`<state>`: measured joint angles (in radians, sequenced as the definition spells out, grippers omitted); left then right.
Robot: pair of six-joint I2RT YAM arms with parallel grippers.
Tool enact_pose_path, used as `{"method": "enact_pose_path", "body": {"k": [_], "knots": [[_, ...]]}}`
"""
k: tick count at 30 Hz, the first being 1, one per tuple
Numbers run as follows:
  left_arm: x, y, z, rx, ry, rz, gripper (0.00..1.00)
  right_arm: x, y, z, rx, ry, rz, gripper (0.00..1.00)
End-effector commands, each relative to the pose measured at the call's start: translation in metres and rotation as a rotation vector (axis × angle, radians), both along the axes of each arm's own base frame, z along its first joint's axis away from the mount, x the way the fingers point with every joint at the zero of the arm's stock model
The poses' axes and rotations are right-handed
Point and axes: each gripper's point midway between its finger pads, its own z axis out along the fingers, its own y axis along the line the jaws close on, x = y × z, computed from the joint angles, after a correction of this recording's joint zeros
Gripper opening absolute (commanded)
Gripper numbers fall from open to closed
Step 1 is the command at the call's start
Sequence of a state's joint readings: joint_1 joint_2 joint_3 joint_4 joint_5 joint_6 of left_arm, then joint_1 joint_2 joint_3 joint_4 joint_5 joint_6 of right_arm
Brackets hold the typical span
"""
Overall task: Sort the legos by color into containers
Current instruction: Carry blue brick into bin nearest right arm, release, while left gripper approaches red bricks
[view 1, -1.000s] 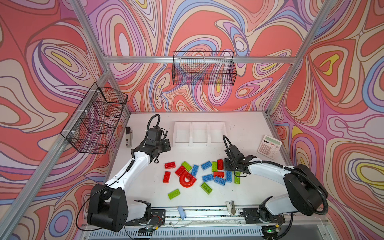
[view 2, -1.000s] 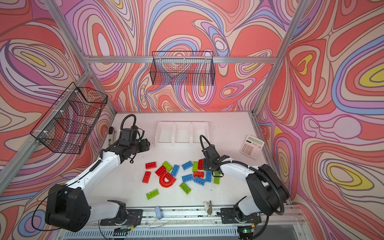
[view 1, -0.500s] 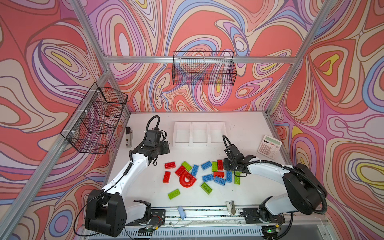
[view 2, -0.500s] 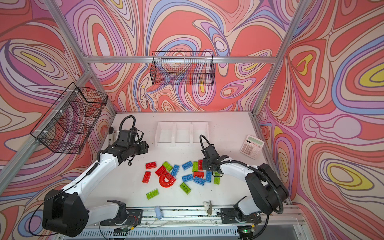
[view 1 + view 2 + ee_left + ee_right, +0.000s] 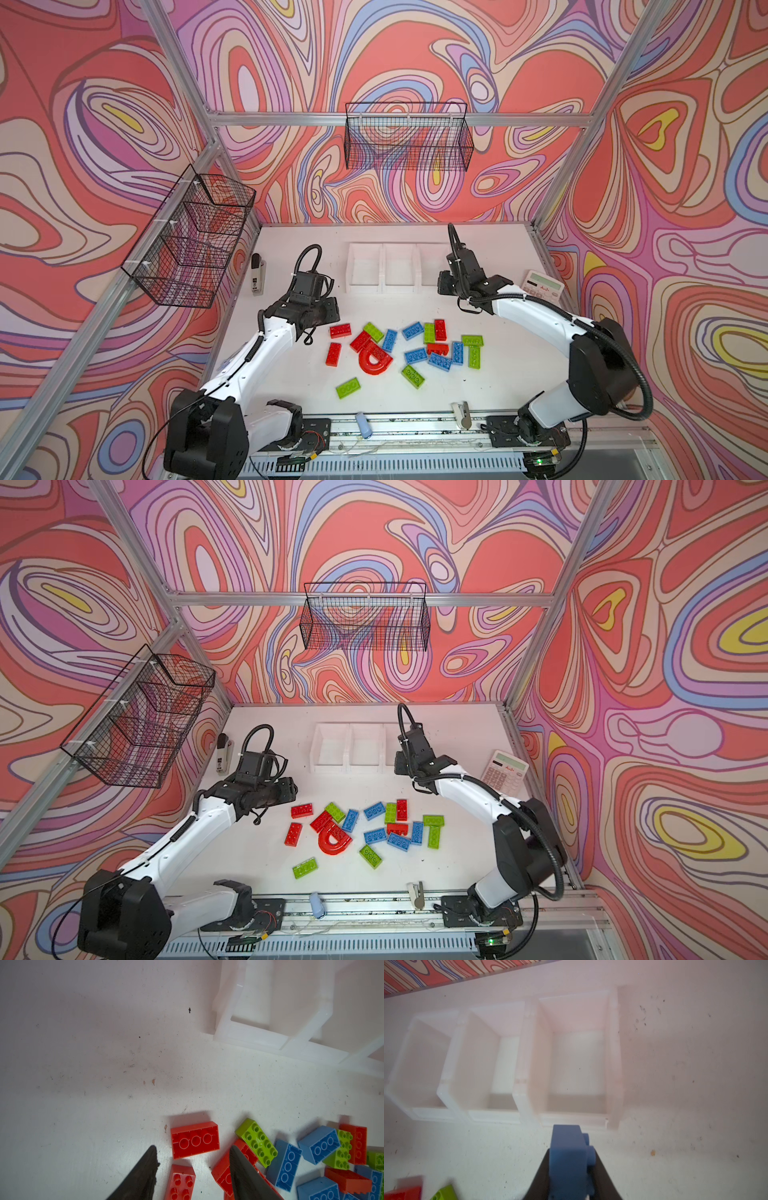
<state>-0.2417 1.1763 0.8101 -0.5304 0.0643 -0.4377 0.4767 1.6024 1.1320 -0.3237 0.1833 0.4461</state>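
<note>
Right gripper (image 5: 572, 1159): clamped a blue brick (image 5: 566, 1142), just before the end bin (image 5: 613, 1064), seemingly short of its rim.
Left gripper (image 5: 192, 1148): stood part open, empty, over a red brick (image 5: 195, 1140).
Other bricks (image 5: 415, 356): lay loose on the table (image 5: 498, 374).

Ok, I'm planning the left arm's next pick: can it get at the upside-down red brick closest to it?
Probably yes. The left end effector hangs open just short of that red brick, which lies flat, uncovered and touching no other brick.
</note>
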Motion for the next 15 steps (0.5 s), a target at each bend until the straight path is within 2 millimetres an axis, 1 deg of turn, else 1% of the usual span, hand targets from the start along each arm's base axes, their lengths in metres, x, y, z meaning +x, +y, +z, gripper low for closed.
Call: {"method": "enact_pose_path", "body": {"k": [1,2,3,4,7,10,14,15], "knots": [[-0.013,-0.003,0.011,0.034,0.029,-0.097,0.61,0.036,0.005,0.0,-0.015,-0.031,0.017,0.23],[-0.013,-0.001,0.017,0.07,0.03,-0.131,0.61,0.047,0.006,-0.001,-0.001,-0.032,0.024,0.23],[-0.013,0.002,0.022,0.103,0.029,-0.157,0.62,0.056,0.007,-0.012,0.002,-0.017,0.025,0.23],[-0.013,0.005,0.026,0.141,0.027,-0.185,0.62,0.065,0.009,-0.018,0.015,-0.01,0.029,0.23],[-0.012,0.008,0.035,0.219,-0.011,-0.274,0.61,0.087,0.017,-0.025,0.015,-0.017,0.042,0.23],[-0.014,0.01,0.029,0.272,-0.052,-0.346,0.61,0.103,0.023,-0.036,0.013,-0.016,0.048,0.23],[-0.019,-0.001,0.013,0.282,-0.048,-0.428,0.6,0.115,0.029,-0.051,0.039,0.001,0.054,0.33],[-0.018,-0.001,0.011,0.298,-0.042,-0.434,0.6,0.117,0.031,-0.051,0.045,-0.002,0.055,0.35]]}}
